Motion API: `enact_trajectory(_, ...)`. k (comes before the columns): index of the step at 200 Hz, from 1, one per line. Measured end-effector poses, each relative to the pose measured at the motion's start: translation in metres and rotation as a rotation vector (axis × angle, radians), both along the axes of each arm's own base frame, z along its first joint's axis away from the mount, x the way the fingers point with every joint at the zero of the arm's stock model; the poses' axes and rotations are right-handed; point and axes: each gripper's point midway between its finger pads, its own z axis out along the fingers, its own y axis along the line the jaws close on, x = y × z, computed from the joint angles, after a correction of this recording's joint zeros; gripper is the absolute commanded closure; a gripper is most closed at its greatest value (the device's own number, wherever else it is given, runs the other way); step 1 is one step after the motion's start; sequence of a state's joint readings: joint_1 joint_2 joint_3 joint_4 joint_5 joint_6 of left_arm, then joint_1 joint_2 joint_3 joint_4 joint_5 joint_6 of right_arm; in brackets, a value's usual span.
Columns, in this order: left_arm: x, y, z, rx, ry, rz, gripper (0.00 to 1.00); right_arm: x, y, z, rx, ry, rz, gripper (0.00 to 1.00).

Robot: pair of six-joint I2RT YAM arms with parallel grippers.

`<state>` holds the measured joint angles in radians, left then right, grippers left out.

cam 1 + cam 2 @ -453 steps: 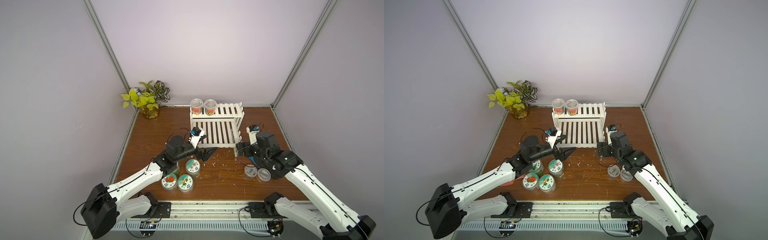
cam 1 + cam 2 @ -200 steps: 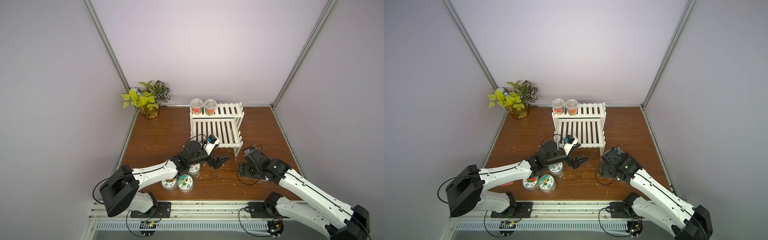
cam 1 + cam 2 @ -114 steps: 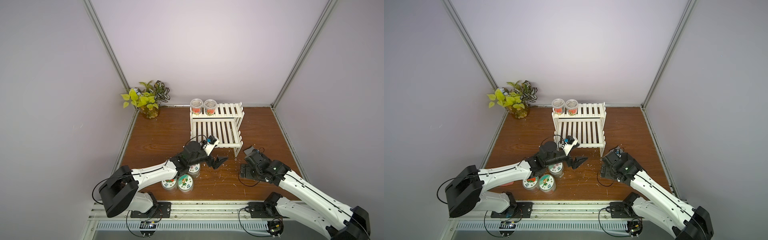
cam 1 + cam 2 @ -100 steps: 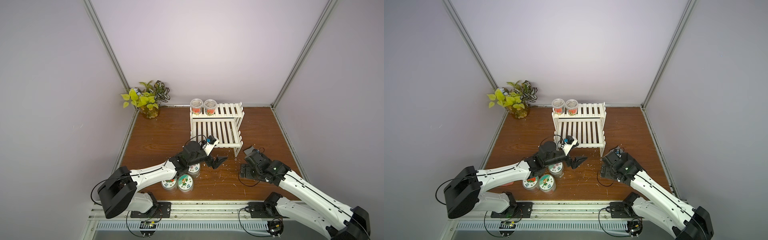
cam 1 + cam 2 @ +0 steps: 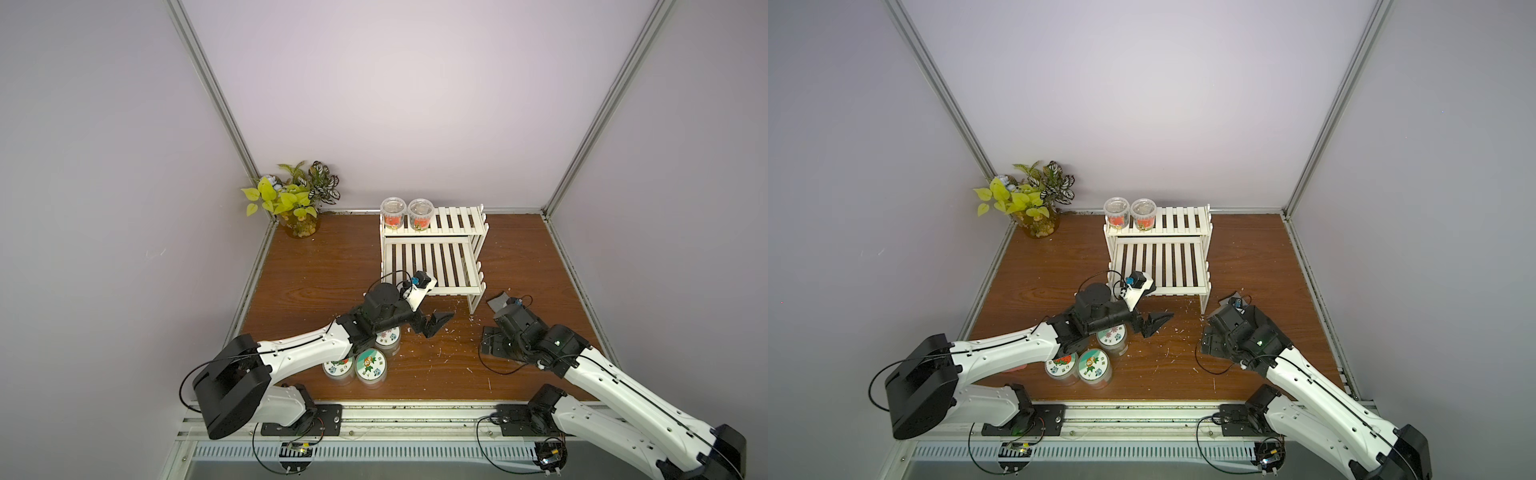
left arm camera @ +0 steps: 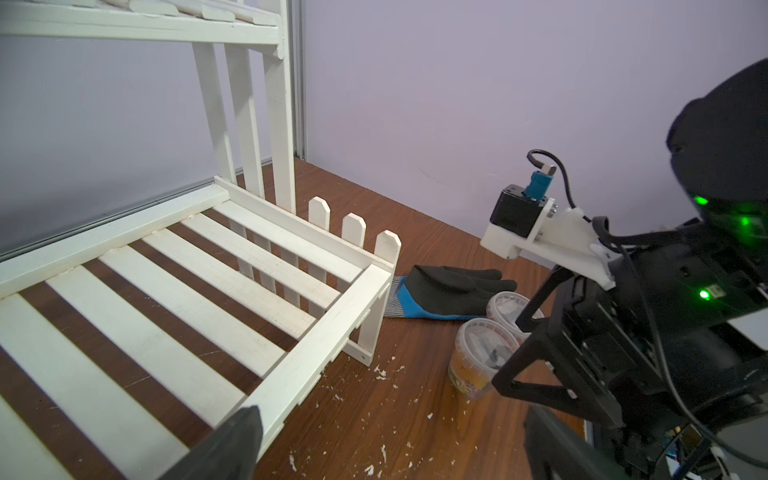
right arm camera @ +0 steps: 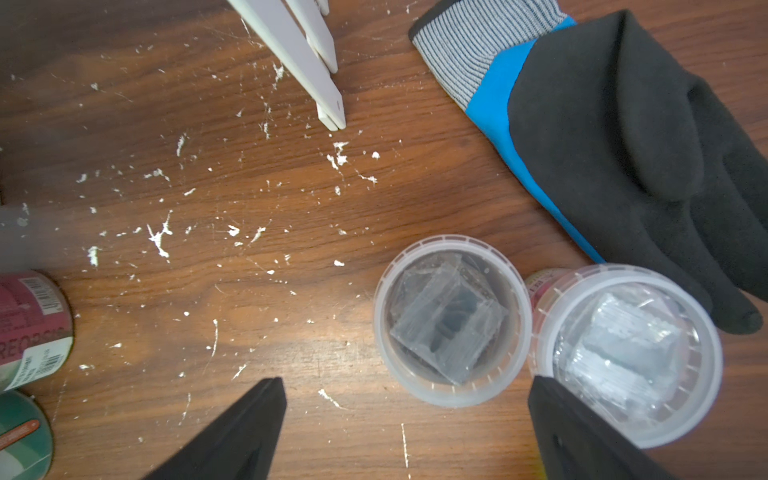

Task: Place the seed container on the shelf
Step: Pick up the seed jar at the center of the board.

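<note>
The right gripper (image 7: 405,384) points straight down, black jaws wide and empty, over a clear round lidded tub (image 7: 453,320) on the flake-strewn wood table (image 7: 249,291), near-right of the white slatted shelf (image 5: 453,224), a twin tub (image 7: 627,353) close beside it. Earlier this arm stood higher beside the shelf; now it crouches low. The left gripper (image 5: 438,326) reaches rightward, open.

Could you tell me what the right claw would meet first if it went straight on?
The right claw would likely meet the darker clear tub first, though depth is unclear.
</note>
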<state>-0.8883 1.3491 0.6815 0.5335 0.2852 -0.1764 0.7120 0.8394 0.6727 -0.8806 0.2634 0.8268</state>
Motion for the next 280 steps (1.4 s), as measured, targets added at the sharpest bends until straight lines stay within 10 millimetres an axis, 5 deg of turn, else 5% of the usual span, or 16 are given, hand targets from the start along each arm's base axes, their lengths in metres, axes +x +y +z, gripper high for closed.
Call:
enact_trajectory(168,0.005,-0.013,-0.014,0.003,0.04,-0.02,0.0,0.013,0.012,-0.01,-0.013,0.016,0.011,0.01)
enact_trajectory(215,0.005,-0.014,-0.013,0.003,0.032,-0.023,0.0,0.014,0.002,0.01,-0.007,-0.05,-0.035,0.01)
enact_trajectory(280,-0.001,-0.02,-0.014,-0.002,0.044,-0.073,0.0,0.009,-0.006,-0.003,-0.043,-0.019,-0.06,0.01)
